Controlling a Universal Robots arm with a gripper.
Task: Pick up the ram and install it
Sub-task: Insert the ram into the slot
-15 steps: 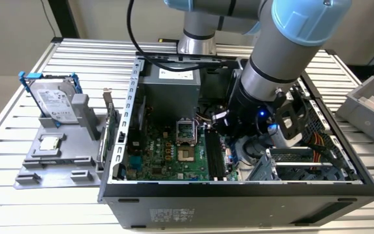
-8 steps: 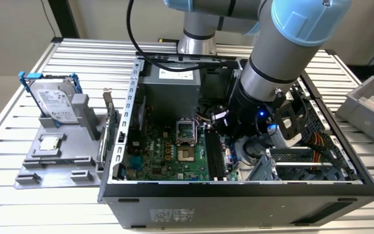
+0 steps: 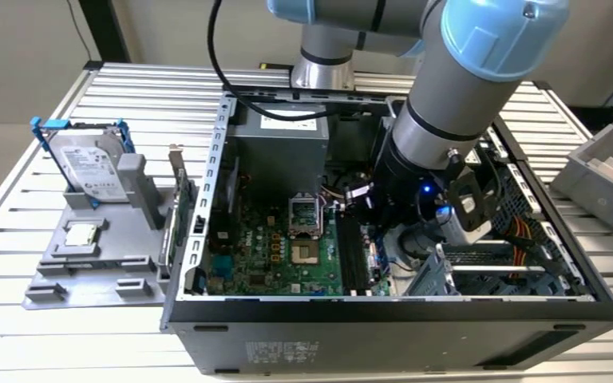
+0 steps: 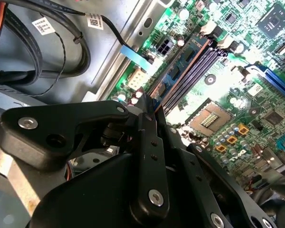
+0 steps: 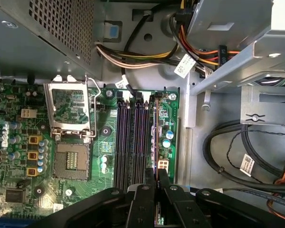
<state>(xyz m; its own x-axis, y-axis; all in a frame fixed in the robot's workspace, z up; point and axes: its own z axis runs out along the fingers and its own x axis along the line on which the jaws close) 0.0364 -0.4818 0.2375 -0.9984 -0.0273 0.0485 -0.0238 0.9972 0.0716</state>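
**Ana:** What is in the exterior view?

**Ben:** A big open computer case (image 3: 392, 327) lies on a metal table (image 3: 29, 335). The robot arm (image 3: 445, 120) reaches down into it, over the green board (image 3: 274, 255). At the exterior view's left there is a gray tray (image 3: 45, 283). A silver hard drive (image 3: 88, 163) stands up in it, and a small square chip (image 3: 81, 233) lies in front of the drive.

**Ana:** Can you see the pincer there?

**Ben:** Yes, partly, at the arm's end.

**Ana:** And the second wrist view?

**Ben:** There the gripper (image 4: 156, 114) is low over the board. The ram (image 4: 180, 59) is a thin stick with black chips. It stands on its edge above the board, just beside the dark slots (image 4: 199, 61). The black fingers (image 4: 147, 142) pinch the ram's near end.

**Ana:** Is the ram pushed all the way in?

**Ben:** I cannot tell.

**Ana:** What about the first wrist view?

**Ben:** The ram (image 5: 155, 137) looks like a thin line here, because we look along its edge. It sits beside the dark slots (image 5: 123, 142). The gripper (image 5: 156, 176) has one finger on each side of the stick, pressed on it. The chip socket (image 5: 71, 161) is farther away on the board. Black cables (image 5: 228, 142) curl on the gray floor on the ram's other side.
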